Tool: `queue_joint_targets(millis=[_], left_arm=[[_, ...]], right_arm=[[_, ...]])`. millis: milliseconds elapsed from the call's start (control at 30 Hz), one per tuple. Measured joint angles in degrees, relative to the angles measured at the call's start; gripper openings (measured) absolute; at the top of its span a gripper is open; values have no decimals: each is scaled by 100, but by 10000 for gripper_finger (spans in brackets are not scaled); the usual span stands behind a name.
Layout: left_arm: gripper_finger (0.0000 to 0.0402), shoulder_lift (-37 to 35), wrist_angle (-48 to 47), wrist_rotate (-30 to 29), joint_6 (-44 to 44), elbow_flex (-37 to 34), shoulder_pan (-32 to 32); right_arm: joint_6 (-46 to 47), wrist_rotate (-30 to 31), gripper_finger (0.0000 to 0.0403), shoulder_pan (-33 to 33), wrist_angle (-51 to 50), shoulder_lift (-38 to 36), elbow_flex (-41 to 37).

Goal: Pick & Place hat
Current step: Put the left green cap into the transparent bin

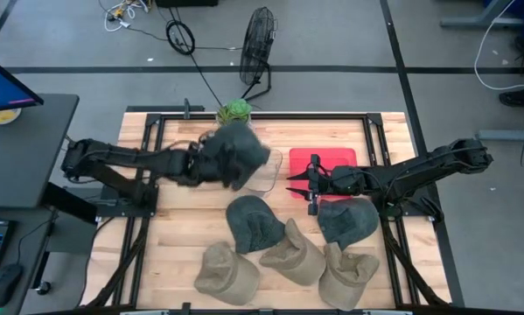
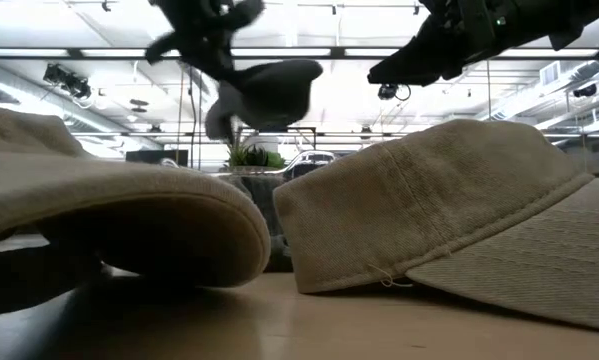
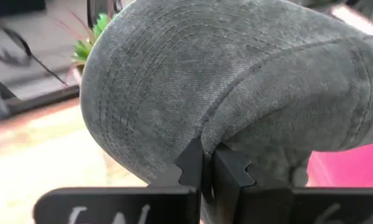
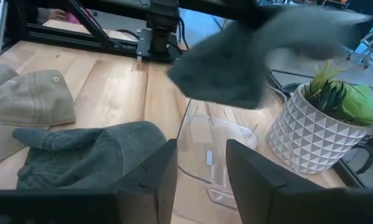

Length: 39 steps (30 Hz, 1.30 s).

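Note:
My left gripper (image 1: 211, 164) is shut on a dark grey hat (image 1: 237, 150) and holds it in the air over a clear plastic tray (image 1: 268, 175), near a potted plant (image 1: 234, 111). The low view shows that hat (image 2: 269, 92) hanging high above the table. My right gripper (image 1: 296, 185) is open and empty, hovering by a red mat (image 1: 331, 160) and pointing toward the tray (image 4: 205, 155). Two more dark grey hats (image 1: 255, 223) (image 1: 347, 219) and three beige hats (image 1: 227, 271) (image 1: 292, 254) (image 1: 349, 273) lie on the wood. My left gripper pinches a fold of cloth at the hat's lower edge (image 3: 218, 138) between its two shut fingers (image 3: 233, 171). It comes at the hat from the table's left. The hat is lifted clear of the table, its crown (image 3: 192, 68) bulging out beyond the fingertips.
The plant's white pot (image 4: 311, 134) stands right behind the tray at the far edge. A black frame (image 1: 157, 131) borders the table. A floor fan (image 1: 257, 48) and cables lie beyond it. Two beige hats (image 2: 109, 215) (image 2: 449, 215) fill the low view's foreground.

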Motion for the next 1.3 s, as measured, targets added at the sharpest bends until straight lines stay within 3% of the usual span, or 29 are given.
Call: queue_joint_targets(millis=[167,467,700,900,1133,1300], left_arm=[[20,267,158,472,-65,0,459],[17,1171,1431,512,-604,-2,274],[15,1448,943,511,-1514,-2,205],[16,1298,852,442,-1575,-2,74],[16,1229,309,1008,-1912,2,-62],[16,1325,-244,1100,-2217,-4,-2]], right_arm=[[0,0,142,0,-122,0,0],[101,-2,142,2,-284,0,0],[198,-2,142,2,-748,0,0],[419,0,142,2,-902,0,0],[452,-2,142,2,-954,0,-2],[452,-2,142,2,-978,0,-2]])
